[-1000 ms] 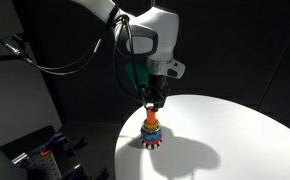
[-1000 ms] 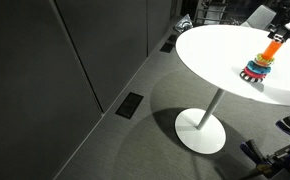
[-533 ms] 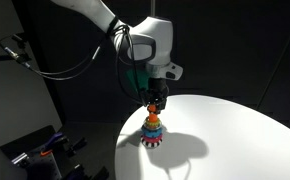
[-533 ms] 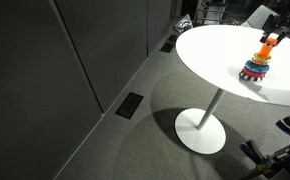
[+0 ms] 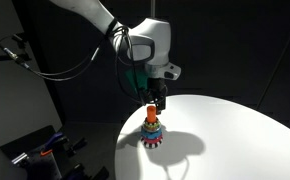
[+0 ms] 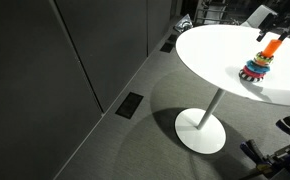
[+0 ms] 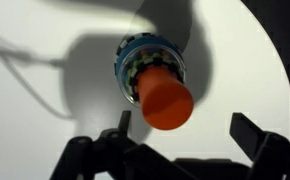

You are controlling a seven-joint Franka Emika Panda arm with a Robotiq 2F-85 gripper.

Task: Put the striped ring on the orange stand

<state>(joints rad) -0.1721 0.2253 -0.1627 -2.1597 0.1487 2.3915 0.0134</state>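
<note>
Gripper is hovering right over the stand, tips just above its rounded top and apparently not touching it. In the wrist view the fingers are standing wide, one on each side of the stand's top, with clear gaps and nothing between them but the peg; they are holding nothing. The ring is lying at the top of the stack on the table, near the table edge, with the stand poking up through the middle and no other ring sitting on top of it. In an exterior view the ring is showing the same way, on top of the others, though the stand is looking tilted there; that could be the viewing angle, I can't tell. Judging from this, the placing step is looking finished: the ring is already round the stand and the hand is empty. The next move is probably calling for a straight move down around the peg, keeping the fingers spread so they are not clipping the peg's top or knocking the stack over.
</note>
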